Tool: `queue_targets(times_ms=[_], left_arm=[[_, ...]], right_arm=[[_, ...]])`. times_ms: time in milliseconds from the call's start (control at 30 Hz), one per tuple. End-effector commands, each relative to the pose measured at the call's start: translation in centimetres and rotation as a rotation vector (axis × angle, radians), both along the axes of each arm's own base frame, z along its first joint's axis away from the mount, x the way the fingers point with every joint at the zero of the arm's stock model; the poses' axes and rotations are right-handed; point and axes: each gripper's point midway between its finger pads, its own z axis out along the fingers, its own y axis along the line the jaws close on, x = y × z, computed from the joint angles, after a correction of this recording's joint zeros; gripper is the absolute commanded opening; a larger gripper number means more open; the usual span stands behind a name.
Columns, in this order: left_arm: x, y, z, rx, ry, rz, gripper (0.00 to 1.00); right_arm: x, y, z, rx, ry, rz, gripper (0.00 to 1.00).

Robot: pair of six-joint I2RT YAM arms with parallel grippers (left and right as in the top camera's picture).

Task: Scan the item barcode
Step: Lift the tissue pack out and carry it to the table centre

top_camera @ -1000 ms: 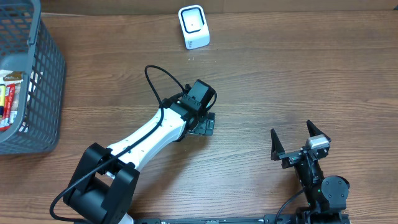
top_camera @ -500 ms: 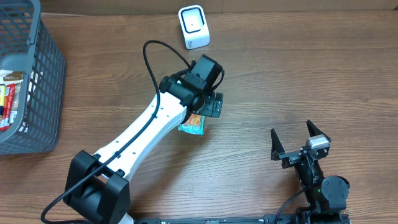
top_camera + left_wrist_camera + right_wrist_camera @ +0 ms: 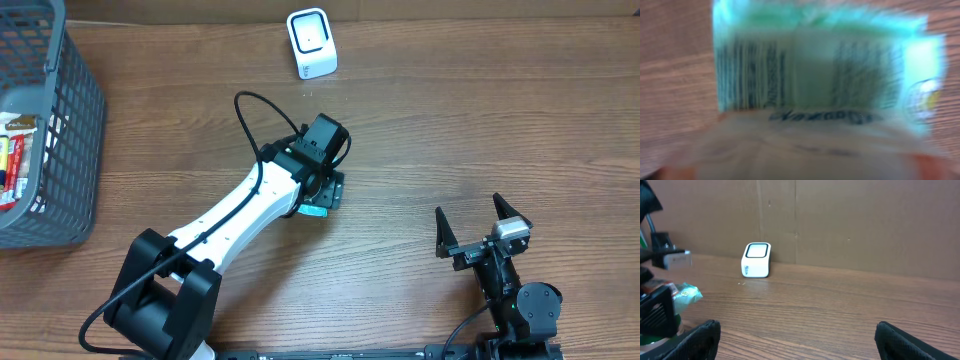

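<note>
Two arms show from overhead. The left arm (image 3: pixel 240 225) rises from its base at about 7 o'clock on the table (image 3: pixel 480 110) and stretches toward 1 o'clock. Its white links are nearly straight, and a black cable (image 3: pixel 243 120) loops off the wrist. The left gripper (image 3: pixel 325 190) points down near the table's middle, directly over the item, a green-and-teal packet (image 3: pixel 318 209). The packet is up off the wood at the gripper's fingers, with only an edge peeking out on the gripper's 6 o'clock side.

Whether the fingers pinch the packet or merely straddle it, I cannot tell. The wrist body covers them from above. The left wrist camera is filled by the blurred packet, its printed bars and text smeared past reading, with no finger in sight.

The right arm (image 3: pixel 515 300) sits folded at 5 o'clock. The right gripper (image 3: pixel 468 212) is aimed toward 12, its two fingers spread wide with nothing between them.

The white scanner (image 3: pixel 312 42) stands at 12 o'clock, well apart from the packet. At 9 o'clock a grey basket (image 3: pixel 75 120) is cut off by the frame edge, and the goods (image 3: pixel 15 150) inside are only partly visible.
</note>
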Motion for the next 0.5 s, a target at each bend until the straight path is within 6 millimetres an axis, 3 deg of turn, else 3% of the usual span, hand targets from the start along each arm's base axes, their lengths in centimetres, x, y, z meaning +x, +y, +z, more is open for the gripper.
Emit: queue_targets(times_ms=[0,267,467], left_arm=[[0.0,0.0,-0.8,-0.006,0.004,0.003,0.64],[-0.5,-1.6,-2.5,-0.038,0.039,-0.030,0.51],[-1.2,-4.6,-1.8,-0.206,0.099,-0.032,0.48]], right_arm=[[0.0,0.1,-0.2,-0.005,-0.004,0.004,1.00],[0.0,0.1,-0.2,-0.005,-0.004,0.004,1.00],[0.0,0.1,-0.2,-0.005,-0.004,0.004,1.00]])
